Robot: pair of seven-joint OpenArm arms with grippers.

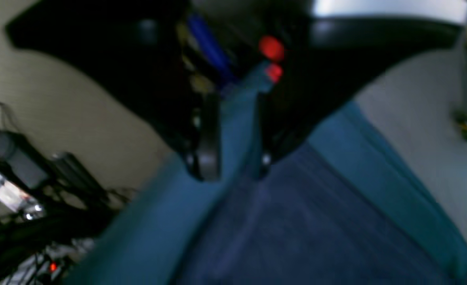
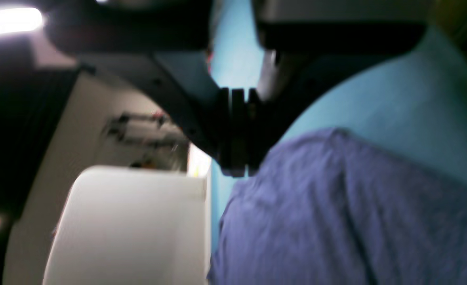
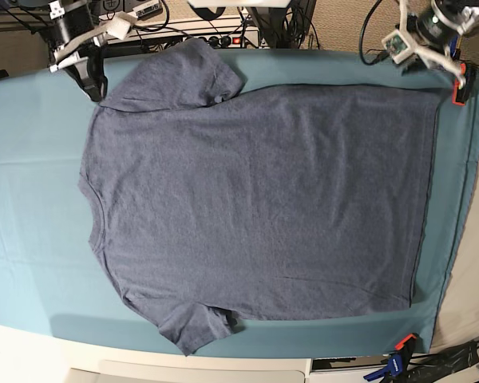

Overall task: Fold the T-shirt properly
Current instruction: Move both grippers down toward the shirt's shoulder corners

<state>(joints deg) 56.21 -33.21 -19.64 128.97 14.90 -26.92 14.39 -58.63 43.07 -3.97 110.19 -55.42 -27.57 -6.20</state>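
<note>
T-shirt point(image 3: 255, 199) lies flat and spread out on one teal table cloth point(image 3: 32, 199).
Two arms move at the far edge: left gripper point(image 1: 233, 174) jaws apart, right gripper point(image 2: 237, 170) jaws together, both empty.

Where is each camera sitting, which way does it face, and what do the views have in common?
Left wrist: on the left arm, looking along its parted fingers at the shirt on the teal cloth; floor and cables behind.
Right wrist: on the right arm, looking past its shut fingers at the shirt's edge; a white block lies beyond.
Base: overhead, facing straight down on the spread shirt; right gripper top left, left gripper top right.
Shared: shirt and cloth appear in all three.
</note>
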